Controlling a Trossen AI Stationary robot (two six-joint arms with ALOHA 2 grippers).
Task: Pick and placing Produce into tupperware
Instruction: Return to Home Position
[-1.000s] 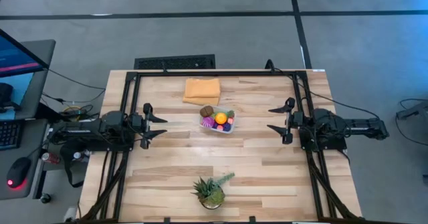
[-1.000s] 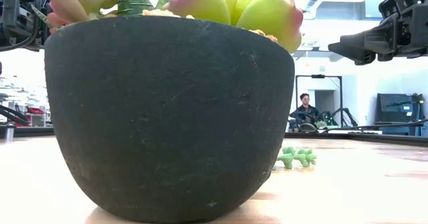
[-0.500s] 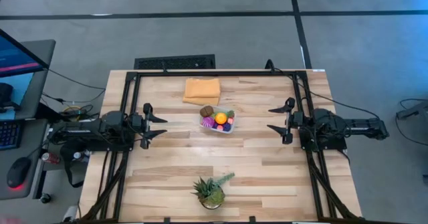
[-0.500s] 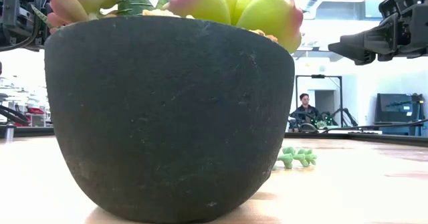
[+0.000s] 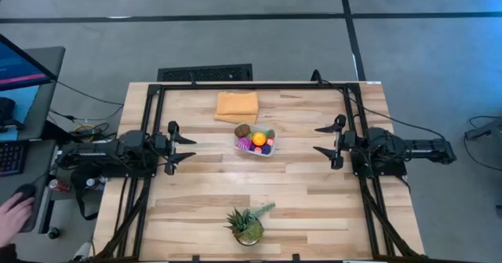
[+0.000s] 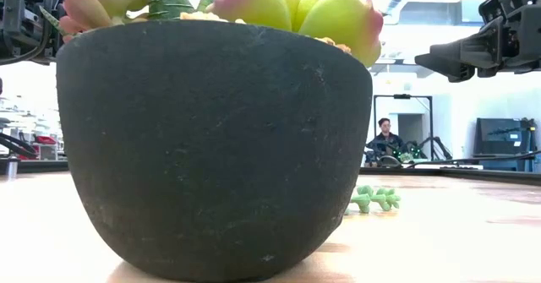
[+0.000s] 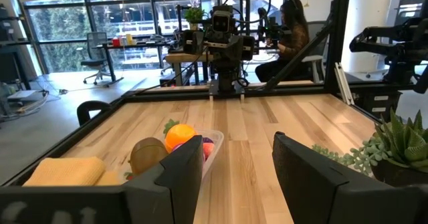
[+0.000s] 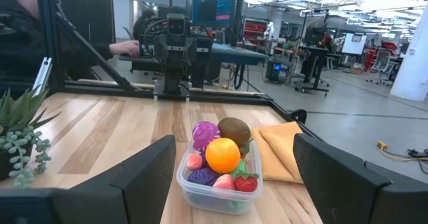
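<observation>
Almost nothing has moved in the last second. My two arms sit just where they were, and the only new thing is a person's hand (image 5: 9, 216) that has come in at the lower left corner of the high view, off to the side of the table (image 5: 314, 208). I think that means the job is likely done and I am just resting. My left gripper (image 5: 194, 148) is at the left side of the table, with its fingers apart and nothing in them. My right gripper (image 5: 315, 140) at the right side is the same: spread wide and empty. Between them, a little below the middle of the high view, sits the tupperware (image 8: 200, 196). The produce (image 5: 258, 139) is piled in it: an orange ball on top, a purple one, a brown one, pink bits, a red berry and some green. I see no loose piece on the wood. The orange cloth (image 5: 236, 106) lies just above the tub in that view. The potted plant (image 5: 248, 224) stands low in the middle, well apart.
</observation>
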